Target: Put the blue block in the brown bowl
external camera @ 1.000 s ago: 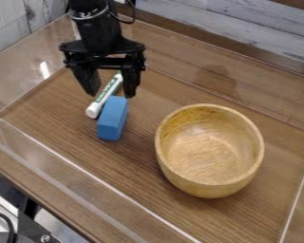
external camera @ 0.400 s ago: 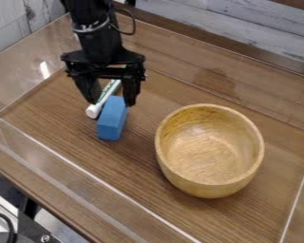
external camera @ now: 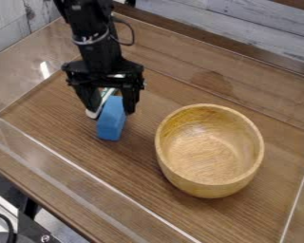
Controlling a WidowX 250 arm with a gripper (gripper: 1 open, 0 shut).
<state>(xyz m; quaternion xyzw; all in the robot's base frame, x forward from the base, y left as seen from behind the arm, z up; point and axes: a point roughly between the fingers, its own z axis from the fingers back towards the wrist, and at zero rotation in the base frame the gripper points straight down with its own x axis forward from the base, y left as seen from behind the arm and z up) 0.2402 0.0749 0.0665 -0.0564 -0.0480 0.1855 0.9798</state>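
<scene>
The black hand (external camera: 107, 98) points straight down over the left half of the desk (external camera: 218, 81), its two fingers (external camera: 83, 99) spread wide apart with nothing clamped between them. The fingers straddle the far end of the blue block (external camera: 110, 121), one on each side of it; from this angle it is hard to say whether either fingertip touches the block, though they look just clear of it. Between the fingers, partly hidden by the hand, lies a white marker with a green cap (external camera: 105, 98), slanting away from the camera, its near white end close beside the block's far left corner. The block itself rests on the wood-grain surface, its long side running roughly toward the camera, so its near end sticks out below the hand in full view.

To the right of the block, apart from it and not touching, sits the brown bowl (external camera: 250, 142), upright and holding nothing, its thick rim and pale grained inside plainly shown. The bowl is nearer the camera than the hand. A clear low wall (external camera: 66, 161) rims the desk along the near and left edges, and pale planks (external camera: 243, 24) run behind the far edge.
</scene>
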